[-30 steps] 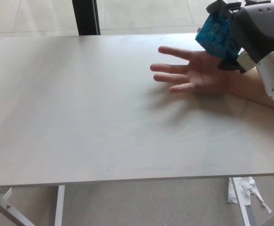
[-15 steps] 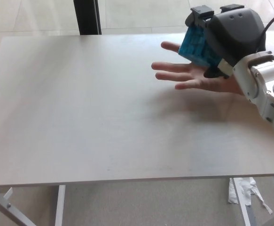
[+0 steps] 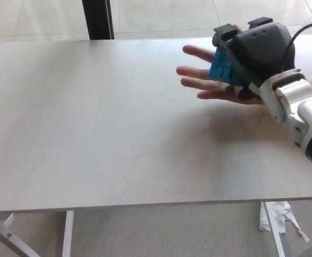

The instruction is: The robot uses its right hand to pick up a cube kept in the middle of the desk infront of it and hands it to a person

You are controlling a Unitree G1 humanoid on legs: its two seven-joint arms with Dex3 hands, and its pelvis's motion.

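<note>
Since a moment ago our right hand has dropped lower and drawn slightly nearer, bringing the blue cube down until it sits right against the person's hand, which has stayed open under it.

Nearest to us the worktop is bare, pale and flat, with only the white forearm of our right arm crossing its right edge. Farther on, at the far right, the person's palm lies open and facing up, just above the worktop, its digits pointing left. Our right hand comes over it from the right, its black fingers pinching the cube from the far side, with the thumb seemingly underneath. The cube looks to be touching the palm, though we cannot be sure it rests there. Our left hand is not in view.

We judge that we are at the handover itself. The next move calls for spreading the fingers gently so the cube settles into the palm, then lifting clear without dragging it.
</note>
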